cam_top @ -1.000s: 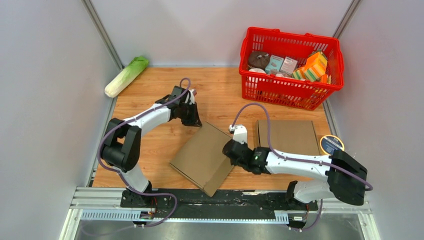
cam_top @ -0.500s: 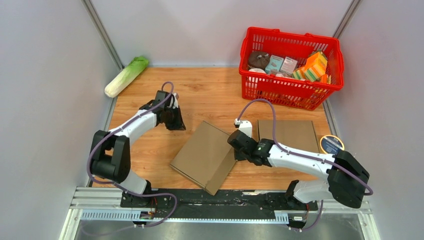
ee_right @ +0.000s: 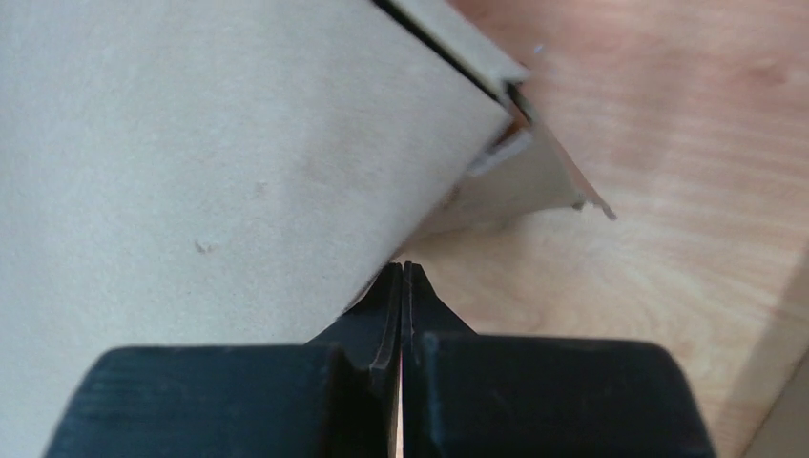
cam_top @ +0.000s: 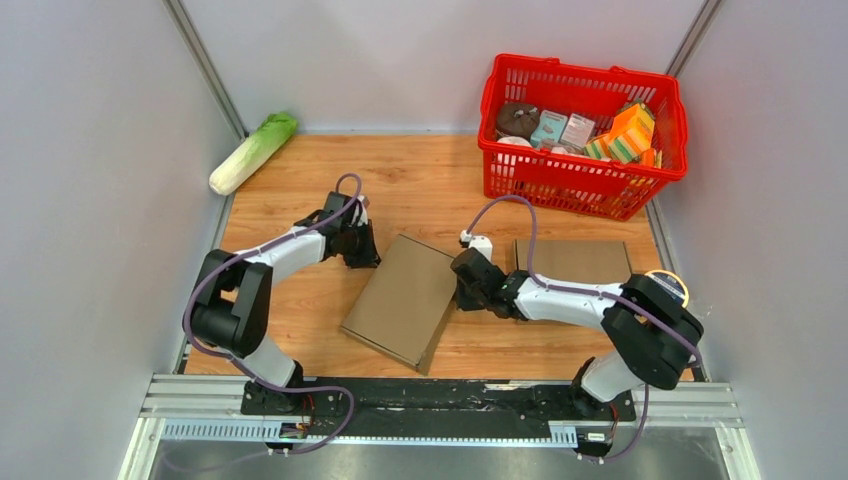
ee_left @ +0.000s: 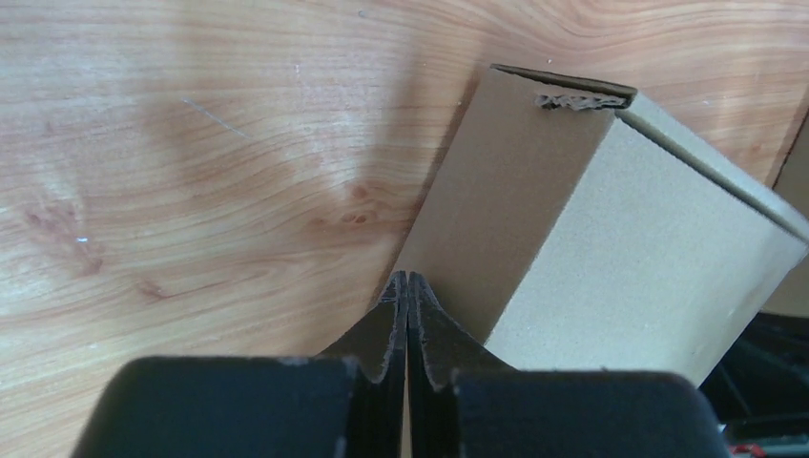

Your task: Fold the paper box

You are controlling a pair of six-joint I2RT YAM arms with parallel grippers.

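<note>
Your left fingers (ee_left: 389, 329) are pressed together with no gap between them and hold nothing. Their tips sit at the foot of the box (ee_left: 572, 239), right where its side wall meets the desk (ee_left: 191, 191); the wrist view does not show whether they touch the cardboard or stop just short of it. Your right fingers (ee_right: 382, 315) are likewise closed tight on nothing, tips up against the lower edge of the box's broad brown face, just beside a loose flap (ee_right: 534, 181) that juts out from under the corner over the wood. From above, the box lies in the middle of the desk between your two arms, with the left fingers at its far left corner and the right fingers at its right edge near the far end. Another cardboard (cam_top: 580, 265) box lies just to the right of the box, a red basket (cam_top: 560, 190) of packets stands at the far right, and a cabbage (cam_top: 252, 152) lies by the far left wall.
</note>
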